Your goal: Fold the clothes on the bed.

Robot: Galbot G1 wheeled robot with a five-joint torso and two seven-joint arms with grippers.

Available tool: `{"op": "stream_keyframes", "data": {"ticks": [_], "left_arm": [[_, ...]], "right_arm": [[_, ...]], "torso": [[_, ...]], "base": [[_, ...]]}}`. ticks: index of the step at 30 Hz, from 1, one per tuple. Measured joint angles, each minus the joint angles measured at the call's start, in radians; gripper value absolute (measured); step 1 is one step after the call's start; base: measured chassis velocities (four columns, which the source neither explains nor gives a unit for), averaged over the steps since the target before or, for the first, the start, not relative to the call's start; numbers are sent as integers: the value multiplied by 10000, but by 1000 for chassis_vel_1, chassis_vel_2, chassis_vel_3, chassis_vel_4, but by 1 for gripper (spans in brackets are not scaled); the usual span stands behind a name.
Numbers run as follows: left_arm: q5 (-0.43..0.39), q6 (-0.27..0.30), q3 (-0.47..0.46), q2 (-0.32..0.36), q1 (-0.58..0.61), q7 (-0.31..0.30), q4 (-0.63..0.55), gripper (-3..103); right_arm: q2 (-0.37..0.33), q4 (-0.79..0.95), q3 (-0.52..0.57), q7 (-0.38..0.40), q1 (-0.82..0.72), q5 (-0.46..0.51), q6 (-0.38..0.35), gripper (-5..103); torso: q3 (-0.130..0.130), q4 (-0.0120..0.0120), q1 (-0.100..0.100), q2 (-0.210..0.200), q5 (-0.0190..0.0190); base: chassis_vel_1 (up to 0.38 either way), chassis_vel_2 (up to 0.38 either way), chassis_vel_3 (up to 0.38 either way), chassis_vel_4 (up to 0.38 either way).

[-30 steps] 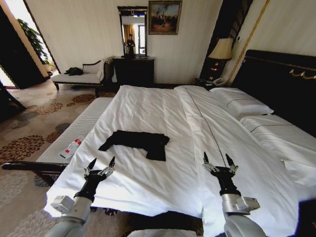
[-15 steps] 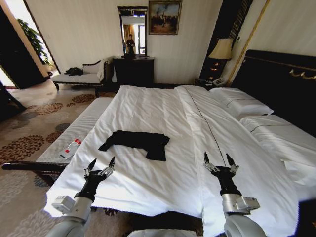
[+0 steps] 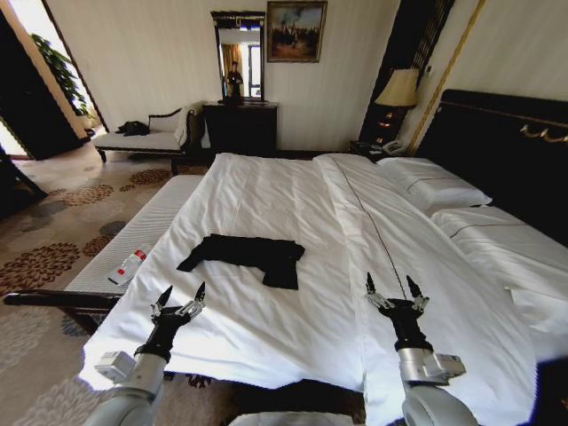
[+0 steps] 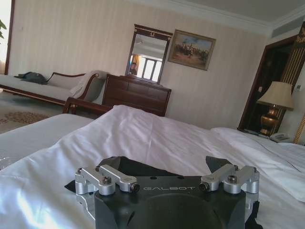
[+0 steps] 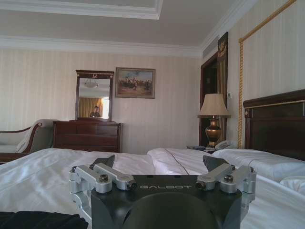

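Note:
The clothes point(image 3: 247, 256), a black T-shirt, lie in a long, bent, uneven shape on the white bed point(image 3: 302, 204), toward its near left part. In the left wrist view the black clothes point(image 4: 138, 168) show just beyond the fingers. My left gripper point(image 3: 181, 296) hovers open over the bed's near left corner, short of the shirt. Over the near right part of the duvet my right gripper point(image 3: 391, 289) stands open, well to the right of the shirt. Both hold nothing.
A white-cushioned bench point(image 3: 133, 238) runs along the bed's left side with a bottle point(image 3: 129, 266) on it. Pillows point(image 3: 433, 188) and a dark headboard point(image 3: 515, 151) are at the right. A chaise point(image 3: 142, 138), dresser point(image 3: 240, 124) and lamp point(image 3: 398, 89) stand by the far wall.

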Motion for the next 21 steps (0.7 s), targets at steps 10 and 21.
{"op": "stream_keyframes", "data": {"ticks": [10,21], "left_arm": [[102,-63,-4,-53,50,6,-23,100],[173,-148,10,-111,72,21,-41,100]], "right_arm": [[19,-6,-21,-86,-1,-29,89,100],[68,50,-13,-89,-32,-72,112,100]], "torso": [[0,0,0,0,0],[0,0,0,0,0]], "base": [[0,0,0,0],[0,0,0,0]]}}
